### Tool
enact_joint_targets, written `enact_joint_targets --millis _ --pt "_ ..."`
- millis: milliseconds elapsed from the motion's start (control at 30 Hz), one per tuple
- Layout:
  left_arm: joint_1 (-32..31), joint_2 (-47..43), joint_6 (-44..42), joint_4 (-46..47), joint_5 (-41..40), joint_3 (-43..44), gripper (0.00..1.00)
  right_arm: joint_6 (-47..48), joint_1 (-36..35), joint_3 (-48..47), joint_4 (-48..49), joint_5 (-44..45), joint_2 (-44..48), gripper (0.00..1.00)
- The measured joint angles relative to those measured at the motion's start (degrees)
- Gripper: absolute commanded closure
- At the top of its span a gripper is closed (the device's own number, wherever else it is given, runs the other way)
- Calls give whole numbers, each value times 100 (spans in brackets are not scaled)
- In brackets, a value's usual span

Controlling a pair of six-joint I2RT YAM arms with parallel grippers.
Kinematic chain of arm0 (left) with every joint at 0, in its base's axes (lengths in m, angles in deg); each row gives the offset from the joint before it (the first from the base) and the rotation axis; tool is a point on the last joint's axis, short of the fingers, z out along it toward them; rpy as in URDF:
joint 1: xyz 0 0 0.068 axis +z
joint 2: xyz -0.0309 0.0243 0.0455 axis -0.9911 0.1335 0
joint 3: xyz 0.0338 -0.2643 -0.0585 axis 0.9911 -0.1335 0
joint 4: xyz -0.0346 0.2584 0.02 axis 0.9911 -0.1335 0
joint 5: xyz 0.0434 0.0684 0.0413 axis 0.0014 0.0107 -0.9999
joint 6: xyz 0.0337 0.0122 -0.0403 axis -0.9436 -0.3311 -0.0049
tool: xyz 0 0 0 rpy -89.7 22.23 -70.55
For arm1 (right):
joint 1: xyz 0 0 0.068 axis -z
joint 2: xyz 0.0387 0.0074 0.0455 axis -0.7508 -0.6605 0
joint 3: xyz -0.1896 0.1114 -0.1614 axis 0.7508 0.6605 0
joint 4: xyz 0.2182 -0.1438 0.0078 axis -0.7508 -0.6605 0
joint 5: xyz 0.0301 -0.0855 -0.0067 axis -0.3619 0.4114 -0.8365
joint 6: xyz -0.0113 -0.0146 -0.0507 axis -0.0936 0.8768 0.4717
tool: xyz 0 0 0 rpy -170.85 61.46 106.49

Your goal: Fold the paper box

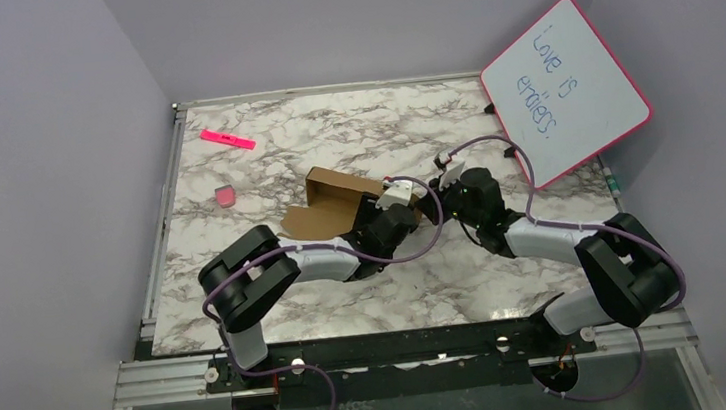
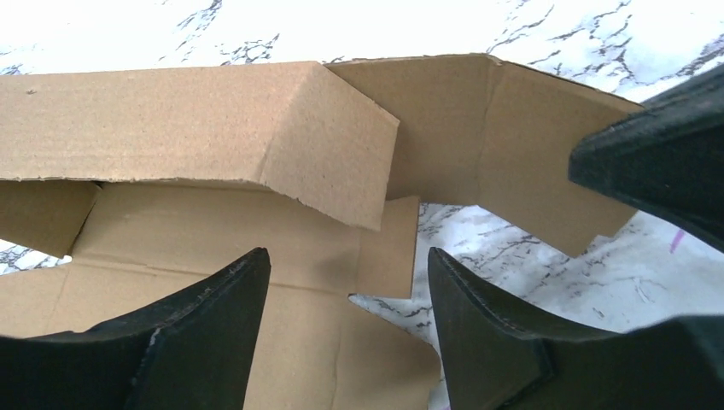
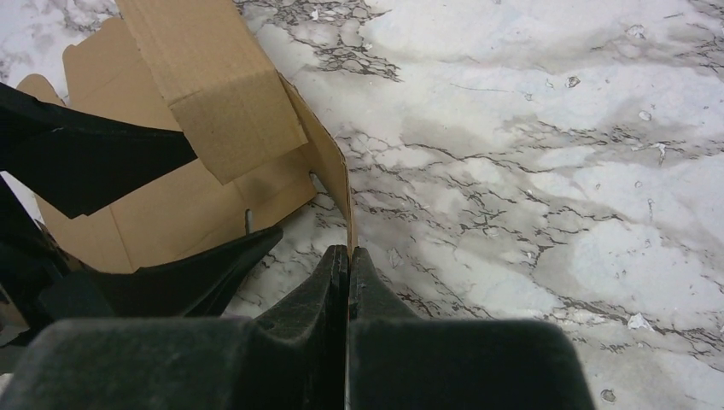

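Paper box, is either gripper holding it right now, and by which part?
The right gripper is shut on the paper box, pinching the edge of a raised flap. The left gripper is open, holding nothing.

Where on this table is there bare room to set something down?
Bare: far marble between the pink marker and the whiteboard; near marble between the two arms. Crowded: the centre, where both arms' jaws meet at the paper box.
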Motion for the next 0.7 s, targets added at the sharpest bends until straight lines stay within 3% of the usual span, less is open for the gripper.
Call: enact_joint_targets --millis 167,267,467,700 --pt "107 61 -13 44 -87 20 47 37 0 28 4 -26 24 98" --pt "269 0 59 68 -70 -57 47 39 0 39 11 -63 48 98" --pt "476 -389 118 129 271 -422 29 46 0 42 37 -131 59 98" --pt "463 -634 48 422 1091 -686 22 81 0 44 39 -221 61 98"
